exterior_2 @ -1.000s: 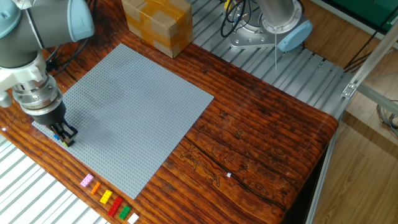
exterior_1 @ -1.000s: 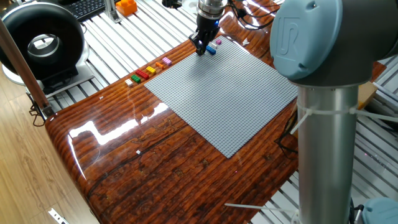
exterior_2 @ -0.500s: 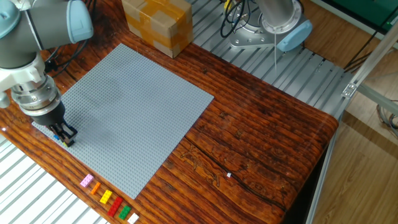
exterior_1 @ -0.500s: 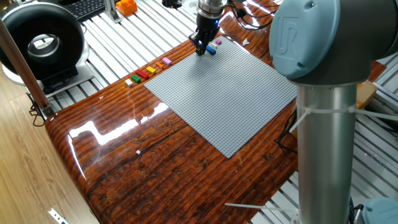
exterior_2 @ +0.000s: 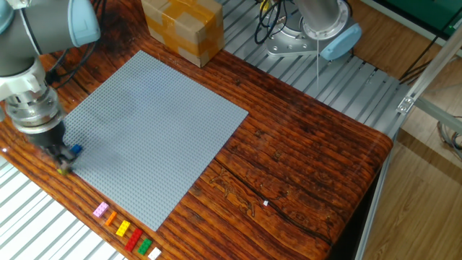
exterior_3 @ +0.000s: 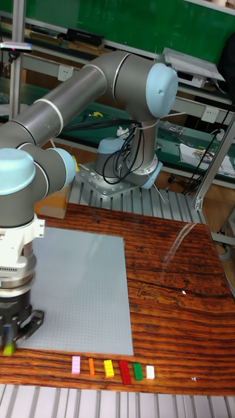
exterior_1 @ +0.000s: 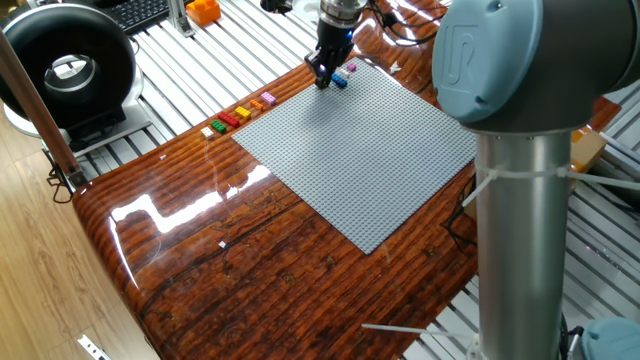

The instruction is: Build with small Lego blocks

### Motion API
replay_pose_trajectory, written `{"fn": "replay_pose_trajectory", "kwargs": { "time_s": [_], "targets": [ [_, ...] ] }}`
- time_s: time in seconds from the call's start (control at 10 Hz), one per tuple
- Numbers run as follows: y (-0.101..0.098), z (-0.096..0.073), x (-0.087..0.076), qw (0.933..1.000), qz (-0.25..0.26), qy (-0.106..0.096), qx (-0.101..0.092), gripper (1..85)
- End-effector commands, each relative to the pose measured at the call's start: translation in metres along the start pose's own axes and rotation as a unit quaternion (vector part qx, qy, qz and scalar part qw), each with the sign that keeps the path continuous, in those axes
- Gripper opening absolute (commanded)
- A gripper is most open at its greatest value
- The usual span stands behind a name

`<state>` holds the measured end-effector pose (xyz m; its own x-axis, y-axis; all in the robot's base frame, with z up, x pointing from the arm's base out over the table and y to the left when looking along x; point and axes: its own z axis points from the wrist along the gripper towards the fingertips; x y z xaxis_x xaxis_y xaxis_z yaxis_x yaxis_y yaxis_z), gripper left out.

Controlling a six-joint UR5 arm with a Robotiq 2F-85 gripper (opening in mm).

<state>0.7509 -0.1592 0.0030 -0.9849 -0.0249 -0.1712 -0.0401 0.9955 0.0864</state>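
Note:
My gripper point(exterior_2: 61, 165) hangs low over the near-left corner of the grey baseplate point(exterior_2: 151, 123), close to the table edge. It looks shut on a small yellow-green brick point(exterior_3: 8, 349), which shows at its tip. Just beside the fingers, a blue brick point(exterior_2: 76, 149) sits on the plate. In one fixed view the gripper point(exterior_1: 322, 80) stands at the plate's far corner, with the blue brick point(exterior_1: 340, 80) and a pink brick point(exterior_1: 351, 68) next to it. A row of small Lego blocks point(exterior_2: 126, 231) in pink, orange, yellow, red, green and white lies on the wood beside the plate.
A cardboard box point(exterior_2: 182, 27) stands at the table's far corner. The arm's thick grey column point(exterior_1: 525, 200) rises at the table's side. An orange chunky object point(exterior_1: 203, 10) and a black round device point(exterior_1: 65, 65) sit off the table on the slatted frame.
In the other fixed view the gripper has shifted left toward the table edge with the yellow-green brick. The blue brick stays on the plate, now uncovered.

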Motion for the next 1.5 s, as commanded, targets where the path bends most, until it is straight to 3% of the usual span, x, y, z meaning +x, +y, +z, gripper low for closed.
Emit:
{"fn": "replay_pose_trajectory", "kwargs": {
  "time_s": [0.0,0.1,0.3,0.4,0.8,1.1,1.4],
  "targets": [
    [-0.004,0.002,0.009,0.9991,0.007,0.027,0.033,7.0],
    [-0.016,-0.005,0.015,0.9978,-0.003,0.038,0.054,19.7],
    [-0.015,-0.01,0.015,0.9972,0.028,0.046,0.052,1.0],
    [-0.014,-0.011,0.011,0.9961,0.033,0.046,0.068,1.0],
    [-0.008,-0.023,0.002,0.993,0.066,0.043,0.088,1.0],
    [0.001,-0.035,0.018,0.9924,0.078,0.062,0.072,1.0],
    [0.006,-0.03,0.03,0.9953,0.064,0.056,0.046,1.0]
  ]
}}
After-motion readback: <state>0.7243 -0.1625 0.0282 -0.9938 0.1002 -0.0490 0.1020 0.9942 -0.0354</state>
